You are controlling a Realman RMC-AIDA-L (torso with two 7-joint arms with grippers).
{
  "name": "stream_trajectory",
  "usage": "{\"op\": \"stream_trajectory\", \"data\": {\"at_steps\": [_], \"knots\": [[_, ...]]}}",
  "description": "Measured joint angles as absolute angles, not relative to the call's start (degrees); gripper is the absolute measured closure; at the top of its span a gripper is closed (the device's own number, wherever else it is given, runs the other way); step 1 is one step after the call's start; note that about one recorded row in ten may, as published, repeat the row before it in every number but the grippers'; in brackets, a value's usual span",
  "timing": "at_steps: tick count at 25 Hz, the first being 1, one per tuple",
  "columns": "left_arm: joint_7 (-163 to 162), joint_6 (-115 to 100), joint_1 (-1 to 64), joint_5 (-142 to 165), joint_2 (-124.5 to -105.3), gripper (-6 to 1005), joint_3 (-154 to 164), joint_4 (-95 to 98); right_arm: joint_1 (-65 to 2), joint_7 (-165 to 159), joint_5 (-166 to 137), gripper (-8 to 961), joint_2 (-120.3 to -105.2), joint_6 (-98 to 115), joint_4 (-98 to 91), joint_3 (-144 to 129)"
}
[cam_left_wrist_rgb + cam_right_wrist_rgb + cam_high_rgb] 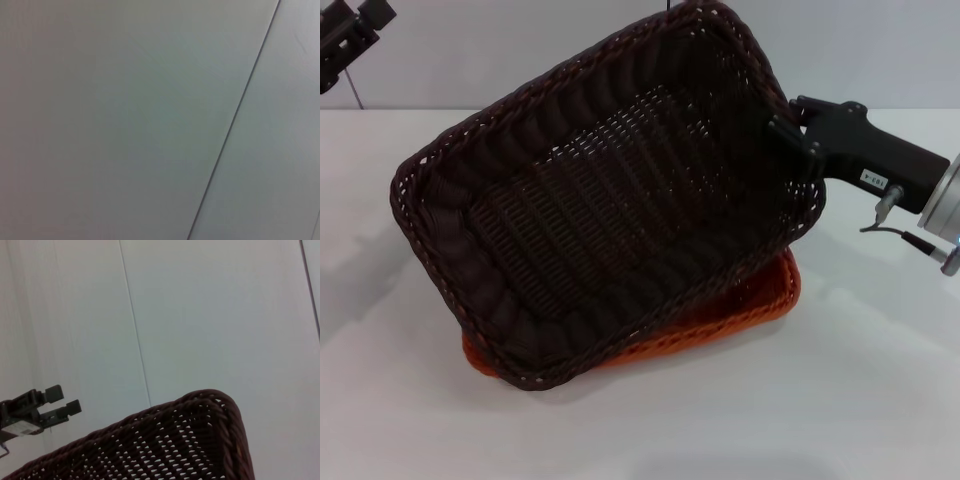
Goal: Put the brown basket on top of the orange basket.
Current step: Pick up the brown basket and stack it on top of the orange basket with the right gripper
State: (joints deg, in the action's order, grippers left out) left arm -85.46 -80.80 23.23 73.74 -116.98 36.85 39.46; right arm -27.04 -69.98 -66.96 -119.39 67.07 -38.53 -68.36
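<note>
- The brown basket point(610, 200) sits tilted over the orange basket point(740, 310) on the white worktop point(860, 400), covering most of it.
- The right gripper point(795, 140) is clamped on the brown basket's right rim.
- The left gripper point(350, 35) hangs raised at far left, fingers parted with nothing between them.

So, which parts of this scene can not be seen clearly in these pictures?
- Bright orange woven basket: head view, mostly covered by the dark brown woven basket above it; whether they touch is unclear.
- Right gripper: head view, at the brown basket's rim; its dark fingers stand out poorly against the dark rim.
- Left gripper: head view, cut off at the upper corner.
- Left wrist view: only a plain surface.
</note>
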Motion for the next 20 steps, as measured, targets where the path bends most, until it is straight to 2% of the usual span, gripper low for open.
{"op": "stream_trajectory", "data": {"at_steps": [5, 16, 20], "knots": [[-85.52, -80.84, 23.26, 73.76, -116.98, 152, 37.26, 39.21, -26.63, -70.77, -66.96, 734, -119.29, 66.89, -38.49, -68.57], [-84.6, -80.42, 24.79, 73.76, -116.25, 152, 37.27, 36.56, -27.0, -71.46, -67.0, 510, -118.98, 66.72, -39.01, -68.03], [-84.14, -80.2, 25.02, 73.75, -116.18, 152, 37.23, 36.46, -26.71, -71.96, -67.5, 396, -118.79, 67.94, -40.4, -68.26]]}}
